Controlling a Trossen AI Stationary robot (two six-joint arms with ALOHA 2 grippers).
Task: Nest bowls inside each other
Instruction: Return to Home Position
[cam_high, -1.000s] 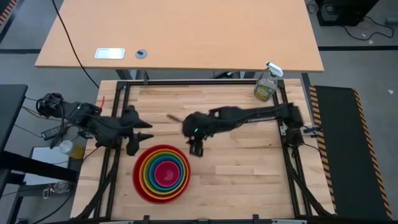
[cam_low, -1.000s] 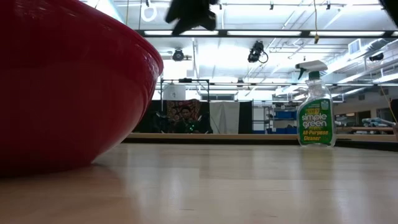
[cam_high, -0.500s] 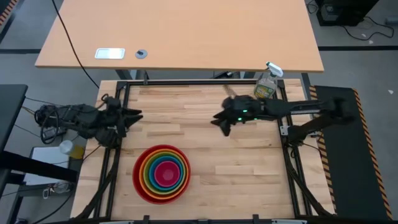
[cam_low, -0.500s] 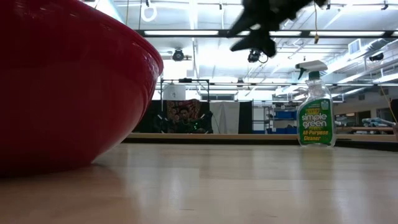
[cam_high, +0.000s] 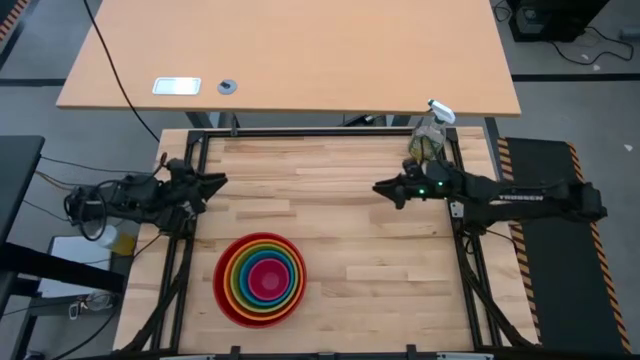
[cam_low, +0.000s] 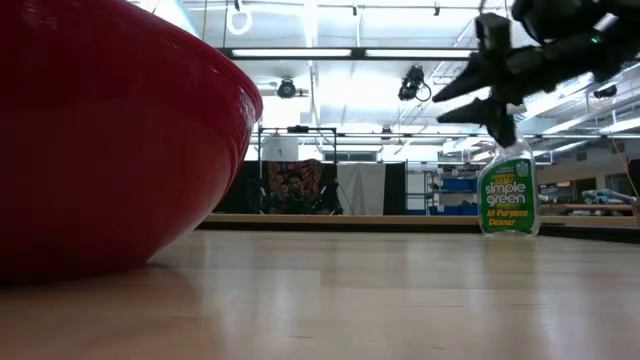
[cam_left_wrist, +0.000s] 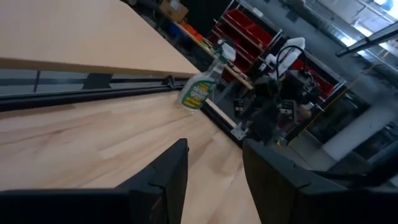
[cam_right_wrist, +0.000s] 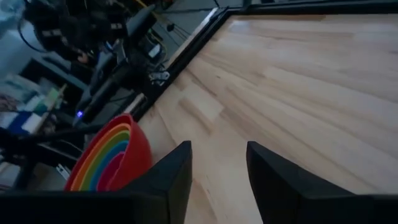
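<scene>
Sitting nested on the table (cam_high: 390, 262): six bowls (cam_high: 262, 300), red bowl (cam_high: 220, 287) outermost, then orange, yellow, green, blue, with the magenta-pink bowl (cam_high: 267, 279) at the centre. Nesting looks complete. Beyond the stack and to its left, well apart, the left gripper (cam_high: 214, 183) hangs with fingers spread, empty. Beyond the stack to its right, also well apart, the right gripper (cam_high: 384, 188) is likewise spread, holding nothing. The spray bottle (cam_high: 428, 141) stands just past that gripper, farther from the stack. Likely risk: the right arm, swinging home, clips the bottle and topples it. The stack seems safe.

Pale wooden table (cam_high: 380, 250); tan desk (cam_high: 290, 50) just beyond it, grey floor (cam_high: 570, 105) around it, strip lights (cam_low: 400, 52) overhead
</scene>
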